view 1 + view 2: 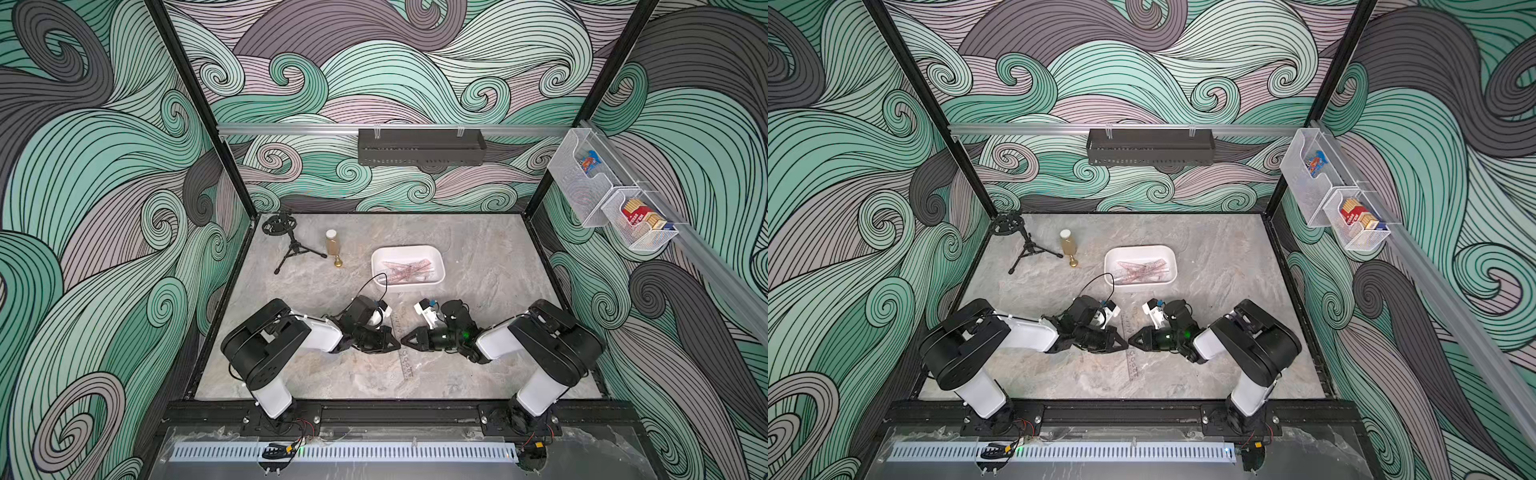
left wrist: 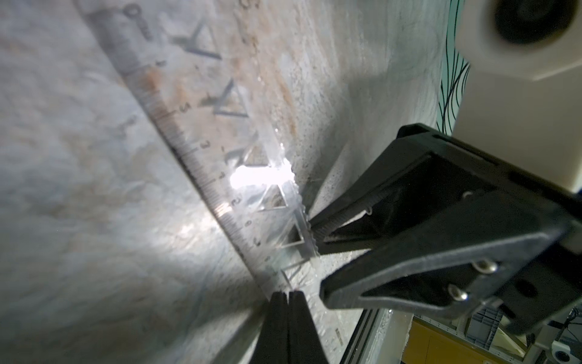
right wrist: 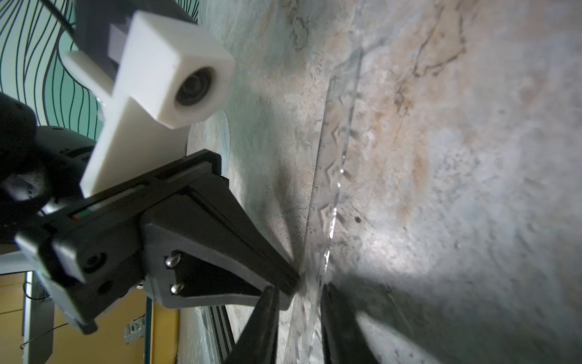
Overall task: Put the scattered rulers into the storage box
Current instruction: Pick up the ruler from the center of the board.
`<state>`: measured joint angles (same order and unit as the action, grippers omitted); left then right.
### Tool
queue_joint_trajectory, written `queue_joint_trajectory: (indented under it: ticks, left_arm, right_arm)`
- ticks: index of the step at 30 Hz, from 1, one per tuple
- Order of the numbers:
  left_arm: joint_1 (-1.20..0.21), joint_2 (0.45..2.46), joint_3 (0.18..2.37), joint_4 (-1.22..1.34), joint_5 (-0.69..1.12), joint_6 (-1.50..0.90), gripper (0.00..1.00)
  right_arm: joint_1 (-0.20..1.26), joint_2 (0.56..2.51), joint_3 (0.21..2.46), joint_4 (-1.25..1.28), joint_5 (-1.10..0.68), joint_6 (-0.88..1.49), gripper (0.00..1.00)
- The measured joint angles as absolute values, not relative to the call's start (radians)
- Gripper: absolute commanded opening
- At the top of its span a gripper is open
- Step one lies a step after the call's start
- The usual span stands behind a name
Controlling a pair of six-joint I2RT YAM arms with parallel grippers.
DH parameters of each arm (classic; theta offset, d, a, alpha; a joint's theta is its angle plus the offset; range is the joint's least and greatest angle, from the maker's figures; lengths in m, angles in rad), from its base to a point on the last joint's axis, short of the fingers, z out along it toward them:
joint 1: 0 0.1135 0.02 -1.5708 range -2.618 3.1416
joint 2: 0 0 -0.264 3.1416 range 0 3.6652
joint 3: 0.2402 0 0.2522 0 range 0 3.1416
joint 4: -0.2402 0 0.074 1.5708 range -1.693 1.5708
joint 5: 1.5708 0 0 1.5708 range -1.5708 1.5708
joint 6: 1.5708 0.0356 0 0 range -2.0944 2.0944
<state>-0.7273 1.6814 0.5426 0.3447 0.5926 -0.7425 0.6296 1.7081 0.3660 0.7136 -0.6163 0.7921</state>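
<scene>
so nearest the front there's one clear ruler lying flat on the marble worktop, running front to back, and both arms are down low at its middle with their tips nearly meeting. left pincer is squeezed fully closed, tips right at the ruler's straight scale edge, and honestly I can't tell if it's nipped the plastic or is just touching it. right pincer comes in from the opposite side, partway open, tips at the wavy edge with the plastic sitting in the gap, not squeezed. a bit further back sits the white storage box with a bunch of pinkish rulers already piled inside. off to the left of that there's a small bottle and a little black tripod, and a black tray hangs on the back rail
</scene>
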Motion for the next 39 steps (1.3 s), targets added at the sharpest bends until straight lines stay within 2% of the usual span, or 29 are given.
queue_joint_trajectory:
  ticks: [8, 11, 12, 15, 20, 22, 25, 30, 33, 35, 39]
  left_arm:
    - [-0.720, 1.685, 0.538, 0.360, 0.603, -0.743, 0.06]
    - [-0.713, 1.662, 0.536, 0.332, 0.591, -0.741, 0.11]
    - [-0.707, 1.647, 0.532, 0.315, 0.583, -0.741, 0.15]
    - [-0.677, 1.571, 0.520, 0.261, 0.569, -0.741, 0.34]
    - [-0.608, 1.399, 0.518, 0.242, 0.602, -0.759, 0.65]
    - [-0.582, 1.343, 0.511, 0.302, 0.656, -0.794, 0.73]
    - [-0.566, 1.316, 0.490, 0.443, 0.749, -0.870, 0.78]
    - [-0.565, 1.335, 0.469, 0.720, 0.876, -1.018, 0.79]
    - [-0.566, 1.377, 0.462, 0.908, 0.926, -1.116, 0.75]
    - [-0.570, 1.405, 0.450, 1.021, 0.948, -1.174, 0.70]
    - [-0.588, 1.479, 0.439, 1.196, 0.973, -1.274, 0.51]
  right_arm:
    - [0.634, 1.737, 0.366, 0.721, -0.641, 0.817, 0.06]
    - [0.633, 1.737, 0.370, 0.713, -0.646, 0.808, 0.00]
    - [0.631, 1.735, 0.373, 0.706, -0.649, 0.806, 0.00]
    - [0.622, 1.697, 0.376, 0.685, -0.652, 0.805, 0.00]
    - [0.573, 1.502, 0.365, 0.750, -0.625, 0.900, 0.00]
    - [0.557, 1.395, 0.366, 0.801, -0.573, 0.950, 0.00]
    - [0.545, 1.285, 0.382, 0.850, -0.487, 0.997, 0.00]
    - [0.545, 1.243, 0.426, 0.910, -0.389, 1.045, 0.00]
    - [0.545, 1.243, 0.427, 0.928, -0.353, 1.068, 0.00]
    - [0.546, 1.243, 0.427, 0.933, -0.337, 1.078, 0.00]
    - [0.554, 1.242, 0.427, 0.933, -0.307, 1.084, 0.00]
